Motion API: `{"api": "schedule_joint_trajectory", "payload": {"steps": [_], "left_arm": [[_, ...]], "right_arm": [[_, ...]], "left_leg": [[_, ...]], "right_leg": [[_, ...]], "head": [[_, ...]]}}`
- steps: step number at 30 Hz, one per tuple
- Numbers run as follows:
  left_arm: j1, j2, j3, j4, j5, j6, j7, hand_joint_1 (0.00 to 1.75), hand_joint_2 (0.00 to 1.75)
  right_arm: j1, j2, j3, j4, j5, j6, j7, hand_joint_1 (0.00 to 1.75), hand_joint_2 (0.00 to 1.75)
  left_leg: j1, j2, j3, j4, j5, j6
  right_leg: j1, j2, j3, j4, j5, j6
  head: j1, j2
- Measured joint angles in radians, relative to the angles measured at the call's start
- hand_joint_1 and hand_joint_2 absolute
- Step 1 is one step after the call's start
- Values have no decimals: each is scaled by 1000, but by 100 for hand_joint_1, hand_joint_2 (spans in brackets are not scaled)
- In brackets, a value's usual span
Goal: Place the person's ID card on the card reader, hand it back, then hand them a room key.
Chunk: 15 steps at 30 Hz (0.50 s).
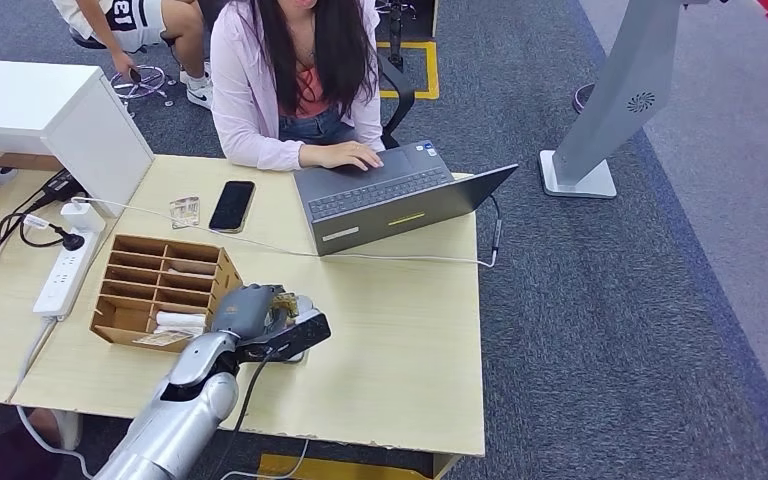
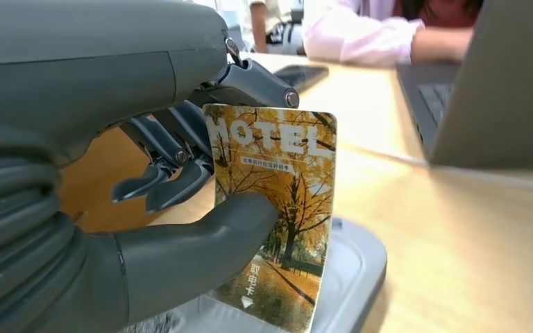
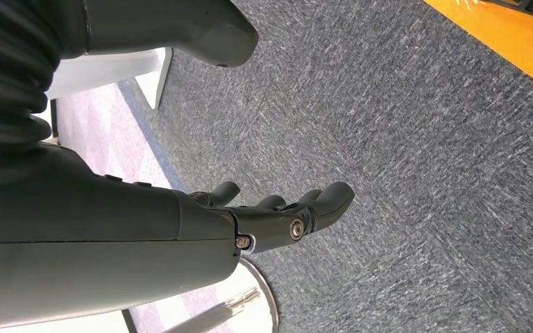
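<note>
One yellow autumn-tree card printed HOTEL (image 2: 277, 208) stood upright, pinched between the thick thumb and dark fingers of the left hand (image 1: 252, 312), its lower edge at or just above the grey rounded card reader (image 2: 354, 270); whether it touched I could not tell. In the head view the hand and reader sat at about seven o'clock on the pale wooden bench (image 1: 400, 340), just beside the brown compartmented cardboard organiser (image 1: 160, 285) at nine o'clock. The person in a pink shirt (image 1: 250, 90) typed on the grey open laptop (image 1: 390, 195) at twelve o'clock, with a black phone (image 1: 231, 205) lying near. The right hand (image 3: 277, 215) hung over grey carpet, fingers loosely spread and holding nothing. With the grip about midway up the card, it might pivot or slip if pressed against the reader, and a lift toward the person could snag the organiser's wall or the white cable (image 1: 410, 258) crossing the bench.
</note>
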Motion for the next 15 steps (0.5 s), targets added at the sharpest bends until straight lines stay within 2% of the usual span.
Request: {"api": "schedule_joint_trajectory", "payload": {"steps": [4,8,15], "left_arm": [[-12,5,2,-8,-25,158,-2,175,175],[-63,21,20,-45,-61,325,-19,175,175],[-137,50,66,-84,-102,401,-42,175,175]], "right_arm": [[1,0,-1,0,2,-1,1,0,175],[1,0,-1,0,14,-2,2,0,175],[1,2,-1,0,29,-2,2,0,175]], "left_leg": [[0,0,0,0,0,0],[0,-1,-1,0,0,0],[0,-1,-1,0,1,0]], "right_leg": [[0,0,0,0,0,0],[0,-1,0,0,0,0],[0,-1,0,0,0,0]], "head": [[0,0],[0,0],[0,0]]}}
